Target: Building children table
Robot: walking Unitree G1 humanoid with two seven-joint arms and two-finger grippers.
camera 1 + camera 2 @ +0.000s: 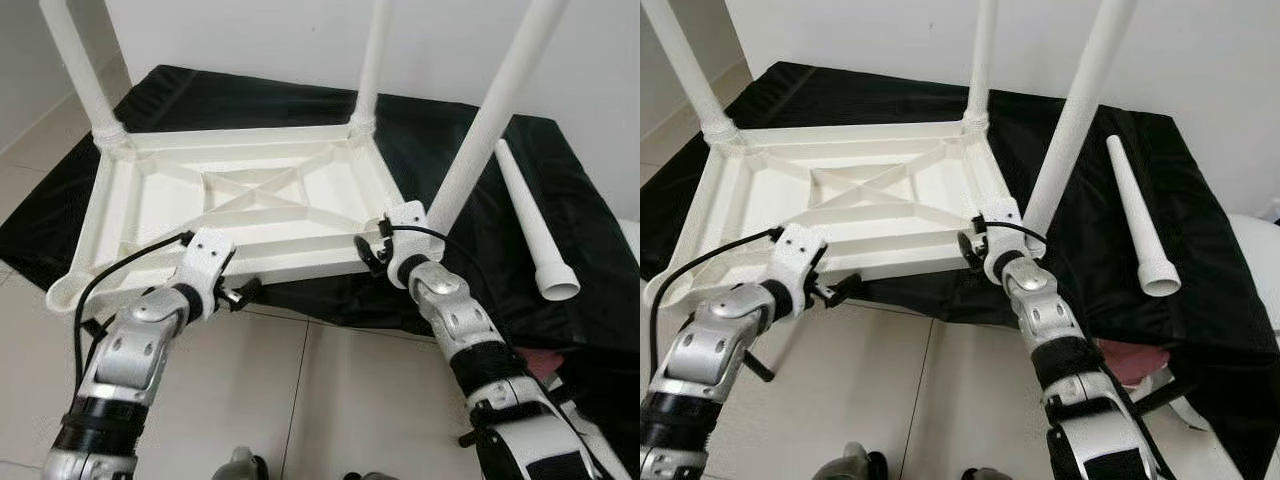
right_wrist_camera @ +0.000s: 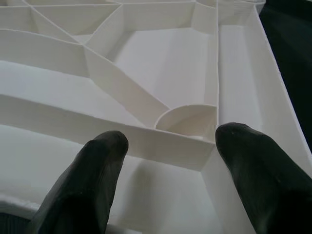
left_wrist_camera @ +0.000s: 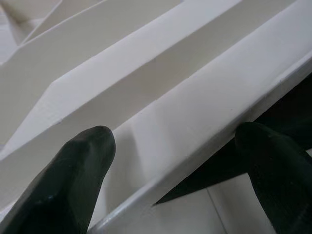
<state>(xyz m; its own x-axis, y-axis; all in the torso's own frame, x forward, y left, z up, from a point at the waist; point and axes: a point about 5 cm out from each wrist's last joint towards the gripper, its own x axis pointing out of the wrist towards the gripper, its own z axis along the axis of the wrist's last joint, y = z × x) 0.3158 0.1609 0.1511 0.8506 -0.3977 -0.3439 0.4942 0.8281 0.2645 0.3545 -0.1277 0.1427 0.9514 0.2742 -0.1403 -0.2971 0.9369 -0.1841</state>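
Risk: upturned tabletop (image 1: 240, 215) sits on black cloth (image 1: 560, 180) w/ near edge overhanging, left gripper (image 3: 175, 161) fingers apart astride that rim, right gripper (image 2: 168, 161) fingers apart at near-right corner, so a shove could skid it & topple the fitted legs (image 1: 495, 115), loose leg (image 1: 532, 225) nearby.

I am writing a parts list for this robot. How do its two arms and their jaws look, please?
Both arms are silver metal segments with black joint bands. Each wrist carries a white, rough-textured housing. The left gripper and the right gripper each have two long, rounded black fingers. A black cable loops along each forearm to the wrist.
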